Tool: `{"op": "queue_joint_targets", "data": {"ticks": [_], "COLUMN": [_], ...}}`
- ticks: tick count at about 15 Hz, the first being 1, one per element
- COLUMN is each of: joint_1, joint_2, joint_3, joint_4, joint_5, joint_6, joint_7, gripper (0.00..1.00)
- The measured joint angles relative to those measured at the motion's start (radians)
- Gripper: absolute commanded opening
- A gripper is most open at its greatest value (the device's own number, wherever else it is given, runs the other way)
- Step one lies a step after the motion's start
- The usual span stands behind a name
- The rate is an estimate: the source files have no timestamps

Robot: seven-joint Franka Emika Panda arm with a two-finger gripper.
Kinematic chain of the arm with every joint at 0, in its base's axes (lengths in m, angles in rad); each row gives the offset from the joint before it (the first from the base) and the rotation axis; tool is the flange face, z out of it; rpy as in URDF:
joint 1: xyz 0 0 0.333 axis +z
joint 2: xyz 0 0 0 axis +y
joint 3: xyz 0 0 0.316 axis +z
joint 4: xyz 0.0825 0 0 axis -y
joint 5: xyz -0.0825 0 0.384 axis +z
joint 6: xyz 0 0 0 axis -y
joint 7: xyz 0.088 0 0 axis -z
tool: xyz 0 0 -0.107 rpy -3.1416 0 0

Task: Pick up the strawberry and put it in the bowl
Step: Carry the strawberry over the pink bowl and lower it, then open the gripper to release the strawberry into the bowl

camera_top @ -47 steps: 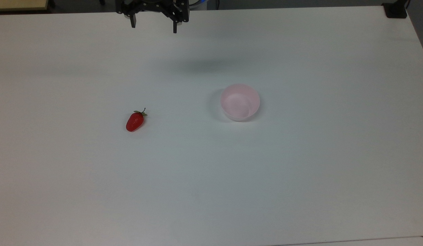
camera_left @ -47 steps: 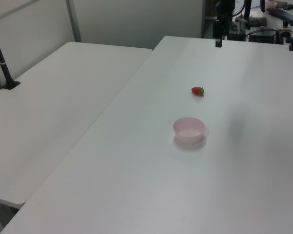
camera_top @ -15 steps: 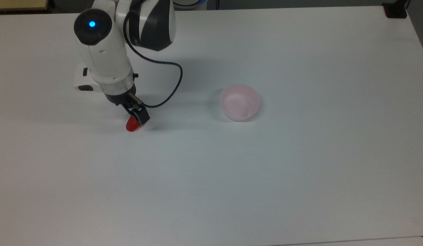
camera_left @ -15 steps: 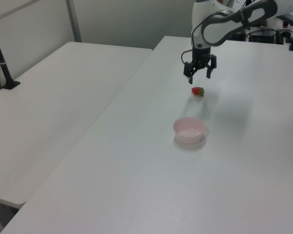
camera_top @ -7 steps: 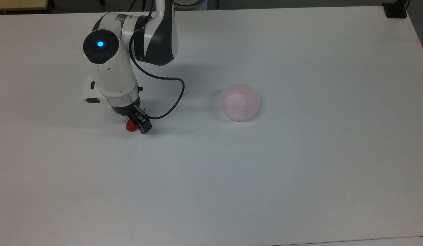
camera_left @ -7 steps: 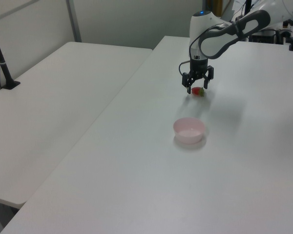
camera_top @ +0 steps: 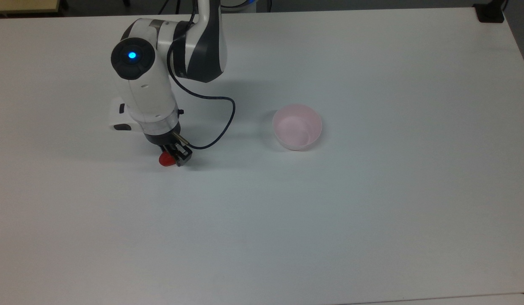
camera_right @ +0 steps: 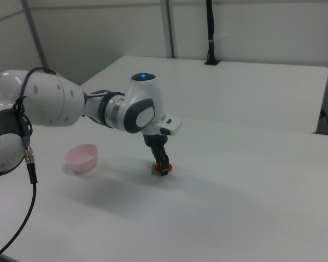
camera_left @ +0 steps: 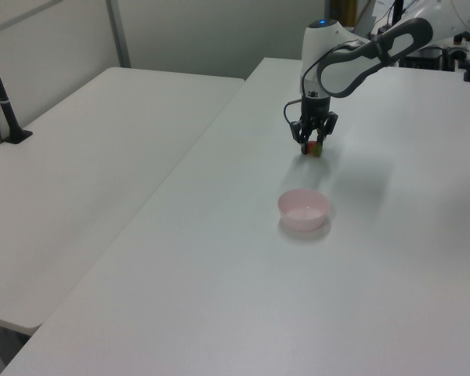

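**A:** Looking at the top view from left to right, what comes first?

**B:** First the gripper (camera_top: 174, 157). It is down low at the table (camera_top: 372, 220), right over the strawberry (camera_top: 165, 159). The red tip pokes out on the top view's left of the black fingers.

**A:** Is the strawberry up in the air?

**B:** No, I think it lies on the table. In the right view its red end (camera_right: 168, 168) shows just past the gripper (camera_right: 163, 170), down at the tabletop.

**A:** Are the fingers apart or together?

**B:** In the left view the gripper (camera_left: 311, 147) has 1 finger on each side of the strawberry (camera_left: 314, 148), and they are close in on it. I cannot tell if they are squeezing it tight.

**A:** Which way does it lie?

**B:** The part that shows is small, so I cannot tell its long way for sure.

**A:** And then, going right?

**B:** Then the bowl (camera_top: 297, 126). It is pink, sits upright with nothing in it, and is well apart from the gripper, toward the top view's right.

**A:** So where must the strawberry go?

**B:** I think up first, then across to the top view's right, over the rim, and down.
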Motion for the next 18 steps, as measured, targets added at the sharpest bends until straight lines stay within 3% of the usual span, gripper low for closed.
{"op": "queue_joint_targets", "data": {"ticks": [6,9,15,16,17,18], "joint_1": [0.021,0.046,0.193,0.223,0.252,0.277], "joint_2": [-0.031,-0.067,-0.14,-0.143,-0.143,-0.141], "joint_3": [0.028,0.069,0.145,0.147,0.147,0.148], "joint_4": [0.001,0.021,0.05,0.05,0.049,0.048], "joint_5": [0.0,0.0,0.0,0.0,0.0,0.0], "joint_6": [-0.053,-0.147,-0.316,-0.324,-0.326,-0.326], "joint_7": [-0.062,-0.081,-0.073,-0.059,-0.045,-0.034], "gripper": [0.46,0.46,0.48,0.52,0.62,0.9]}}
